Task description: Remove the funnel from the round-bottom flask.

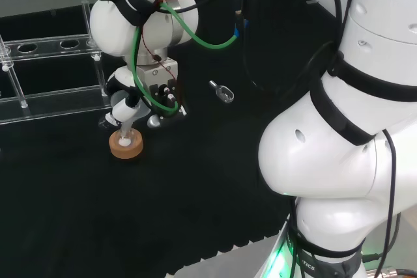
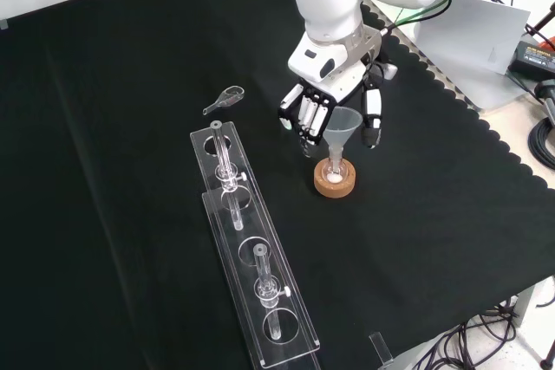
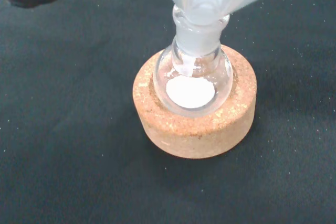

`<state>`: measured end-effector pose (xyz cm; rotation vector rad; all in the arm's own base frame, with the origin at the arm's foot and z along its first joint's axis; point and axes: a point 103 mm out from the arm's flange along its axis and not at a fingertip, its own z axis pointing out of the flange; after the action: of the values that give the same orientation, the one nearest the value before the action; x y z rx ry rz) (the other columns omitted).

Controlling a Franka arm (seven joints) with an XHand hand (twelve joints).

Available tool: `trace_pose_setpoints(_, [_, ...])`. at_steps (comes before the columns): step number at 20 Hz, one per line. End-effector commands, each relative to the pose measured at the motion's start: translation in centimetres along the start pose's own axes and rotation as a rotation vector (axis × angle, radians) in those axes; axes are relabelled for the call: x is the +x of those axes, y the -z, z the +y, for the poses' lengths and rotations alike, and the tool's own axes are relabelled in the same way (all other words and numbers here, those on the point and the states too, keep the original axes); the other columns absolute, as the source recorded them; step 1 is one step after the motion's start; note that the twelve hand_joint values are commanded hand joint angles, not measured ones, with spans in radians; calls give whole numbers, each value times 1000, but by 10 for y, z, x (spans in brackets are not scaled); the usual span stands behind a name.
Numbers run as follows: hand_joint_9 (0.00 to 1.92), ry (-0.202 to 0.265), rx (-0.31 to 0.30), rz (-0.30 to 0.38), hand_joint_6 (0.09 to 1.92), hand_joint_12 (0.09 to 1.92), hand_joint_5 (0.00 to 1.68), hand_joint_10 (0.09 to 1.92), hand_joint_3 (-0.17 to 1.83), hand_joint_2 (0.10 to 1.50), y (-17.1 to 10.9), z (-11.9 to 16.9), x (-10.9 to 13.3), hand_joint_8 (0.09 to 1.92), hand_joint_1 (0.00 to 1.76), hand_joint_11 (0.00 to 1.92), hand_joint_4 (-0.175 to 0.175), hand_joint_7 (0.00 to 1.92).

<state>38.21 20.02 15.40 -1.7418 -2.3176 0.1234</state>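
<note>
"What's the arm (image 1: 339, 154) made of, from where you stand?"

"Glossy white shells, big and rounded, with black bands at the seams between links. There's a small round dimple on a couple of the shells."

"Any wiring?"

"A green cable (image 1: 195, 36) loops along the outside near the wrist, thin black cables run down the upper links, and there's a bit of red wire too. A green glow shows low at the base."

"And the hand (image 2: 334, 101)?"

"White block at the wrist with dark screw holes, then black and white fingers (image 2: 309, 116), white panels set into black frames. The thumb (image 2: 373, 119) matches."
</note>
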Motion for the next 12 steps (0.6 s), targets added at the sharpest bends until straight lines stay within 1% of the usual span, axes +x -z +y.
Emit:
trace_pose_setpoints(1, [661, -7, 15, 7, 87, 1449, 518, 546, 15, 725, 0, -2, 0, 528, 613, 0, -4, 554])
trace_pose_setpoints(5, [530, -7, 20, 11, 87, 1430, 438, 624, 13, 720, 2, -5, -3, 550, 566, 0, -4, 439])
trace_pose_setpoints(12, [438, -2, 16, 0, 87, 1407, 378, 673, 9, 710, 7, -14, -5, 560, 531, 0, -6, 374])
